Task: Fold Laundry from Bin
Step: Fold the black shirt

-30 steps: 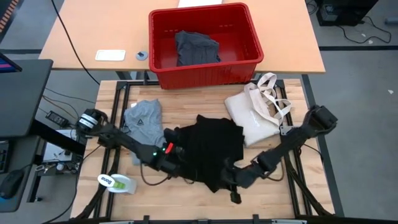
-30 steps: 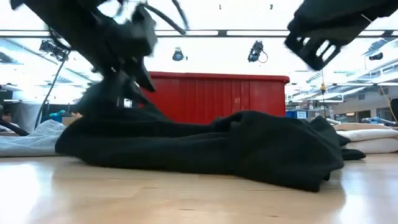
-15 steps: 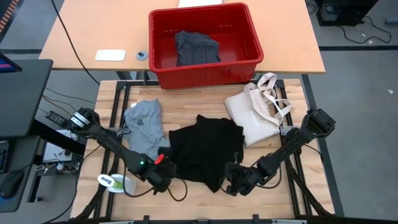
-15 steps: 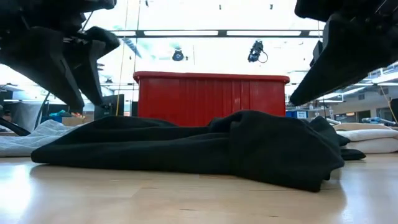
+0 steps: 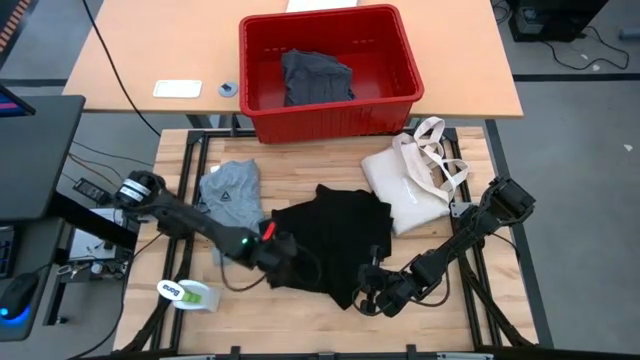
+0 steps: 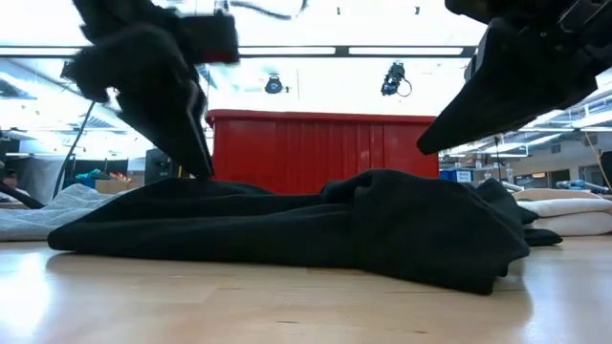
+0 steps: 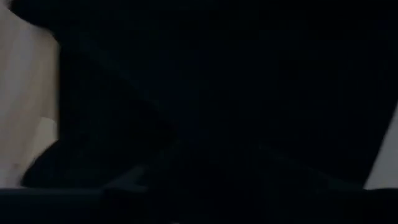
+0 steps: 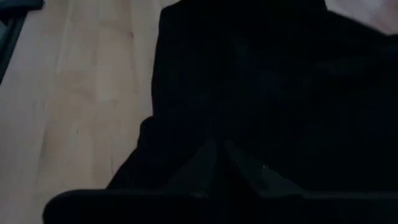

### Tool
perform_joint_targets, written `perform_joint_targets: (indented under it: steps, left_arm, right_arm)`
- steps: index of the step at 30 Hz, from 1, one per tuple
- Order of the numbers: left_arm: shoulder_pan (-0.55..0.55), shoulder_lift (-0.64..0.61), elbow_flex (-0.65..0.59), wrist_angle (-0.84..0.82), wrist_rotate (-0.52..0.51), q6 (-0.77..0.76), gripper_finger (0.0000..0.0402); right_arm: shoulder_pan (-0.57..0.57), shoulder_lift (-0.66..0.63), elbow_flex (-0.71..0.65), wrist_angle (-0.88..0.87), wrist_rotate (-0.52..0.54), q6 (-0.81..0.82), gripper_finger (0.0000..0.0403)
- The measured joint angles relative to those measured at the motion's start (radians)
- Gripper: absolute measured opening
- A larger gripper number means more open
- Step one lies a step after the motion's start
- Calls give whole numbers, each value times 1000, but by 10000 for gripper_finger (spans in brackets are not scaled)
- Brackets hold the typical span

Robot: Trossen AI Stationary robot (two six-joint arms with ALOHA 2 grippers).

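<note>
A large black garment (image 5: 330, 245) lies crumpled on the wooden table (image 5: 300, 320), its whole underside on the wood (image 6: 316, 229). My left gripper (image 5: 283, 268) stands at the garment's near left edge, reaching down to the cloth in the low view (image 6: 194, 161). My right gripper (image 5: 366, 292) is shut over the garment's near corner (image 8: 217, 147). A light grey T-shirt (image 5: 230, 203) lies flat at the table's left. Beyond the far edge stands the red bin (image 5: 405, 75), with a dark grey cloth (image 5: 316, 78) lying in it. My right gripper slants down from the table's near right side, its shut fingers (image 8: 239, 163) over the black garment's near corner (image 8: 205, 93). Whether they touch the cloth I cannot tell.
A folded cream tote bag (image 5: 410, 180) with loop handles lies at the table's far right, next to the garment. A white and green object (image 5: 190, 294) sits at the near left corner. Bare wood (image 5: 300, 320) runs along the near edge.
The garment's left part, lifted under my left gripper a second ago, has dropped flat. My left gripper drew off toward the near left, rolled, then came back to the garment's left edge. My right gripper has sunk a little and tipped. The garment's near corner has stayed where it was.
</note>
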Motion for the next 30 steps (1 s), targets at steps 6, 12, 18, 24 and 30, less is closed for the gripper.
perform_joint_targets:
  steps: [6, 12, 18, 24, 30]
  left_arm:
    - [114, 56, 0, -3, 92, 28, 212]
    - [150, 78, -2, 43, 192, 222, 117]
    - [94, -10, 41, 47, 203, 288, 11]
    - [7, -213, 49, 68, 189, 319, 6]
    - [-140, -339, 49, 40, 185, 396, 5]
  right_arm:
    - [6, 0, 0, 15, 30, -40, 36]
    - [25, 0, 0, 8, 89, -59, 36]
    - [35, 0, -1, 8, 119, -61, 36]
    - [40, 0, -1, 10, 115, -61, 36]
    - [40, 0, -1, 16, 115, -63, 36]
